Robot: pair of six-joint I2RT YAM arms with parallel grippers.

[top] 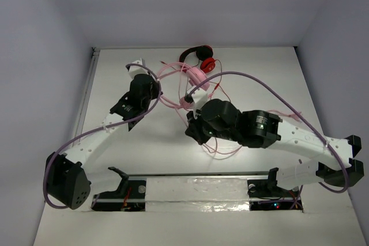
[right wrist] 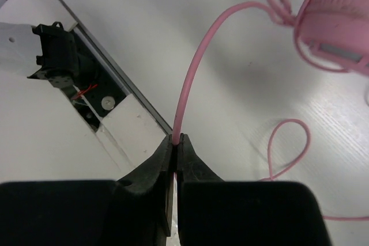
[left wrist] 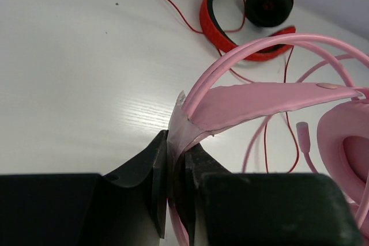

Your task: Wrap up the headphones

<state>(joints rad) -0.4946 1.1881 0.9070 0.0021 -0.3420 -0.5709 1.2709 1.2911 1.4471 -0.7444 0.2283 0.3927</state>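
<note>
The left gripper (left wrist: 176,171) has its jaws clamped on the headband (left wrist: 271,99) of the headphones (top: 196,77), which are at the far middle of the table (left wrist: 69,73), just beside the red headphones (left wrist: 214,24). The band looks light, stiff and springy, so it is a sound anchoring hold, though its smooth plastic may slip. The right gripper (right wrist: 174,142) has its jaws pinched together on the cable (right wrist: 193,79), which is thin, limp and prone to looping, so it is probably best led lightly around the band. The table is smooth, white and walled on three sides, with little room between the arms.
</note>
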